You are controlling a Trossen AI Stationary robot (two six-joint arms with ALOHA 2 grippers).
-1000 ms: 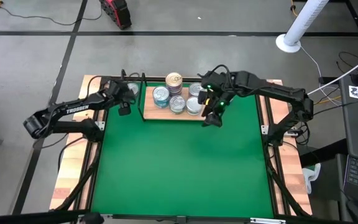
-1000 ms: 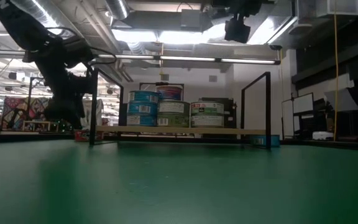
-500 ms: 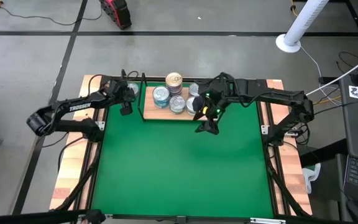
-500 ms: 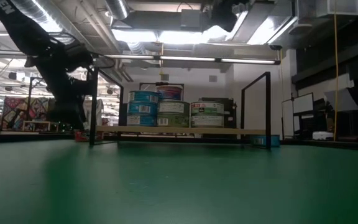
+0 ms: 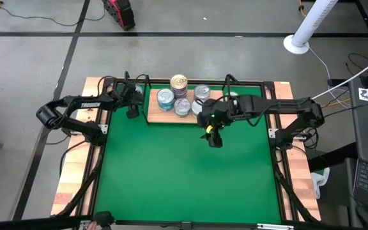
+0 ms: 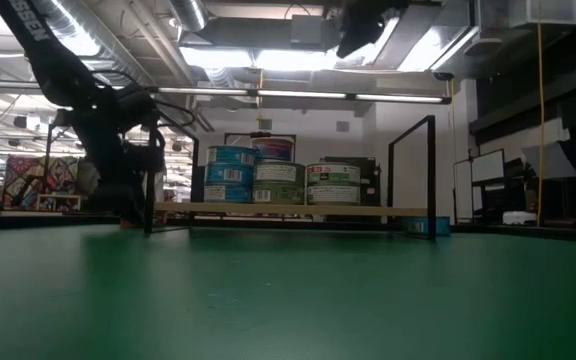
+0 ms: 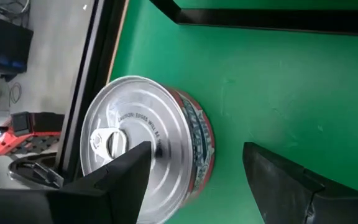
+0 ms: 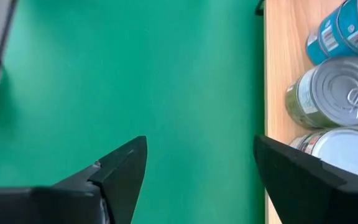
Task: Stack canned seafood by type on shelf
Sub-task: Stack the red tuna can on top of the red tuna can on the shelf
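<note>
By one of the wide-open fingers of the left gripper (image 7: 194, 180) lies a silver-lidded can (image 7: 145, 146) on the green mat (image 5: 184, 172). Beside the right gripper (image 8: 201, 180), also wide open and holding nothing, more cans (image 8: 334, 102) sit on the wooden shelf (image 8: 281, 68).

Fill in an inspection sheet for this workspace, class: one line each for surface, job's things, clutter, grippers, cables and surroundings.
Surface: green mat, bare in front.
Job's things: wooden shelf at the mat's far edge holds stacked cans; one silver-lidded can lies on the mat off the shelf's left end.
Clutter: nothing seen.
Grippers: left gripper open, hovering at that loose can; right gripper open, empty, over the mat before the shelf.
Cables: white cable on the floor, right.
Surroundings: white fan base, red device, concrete floor.
</note>
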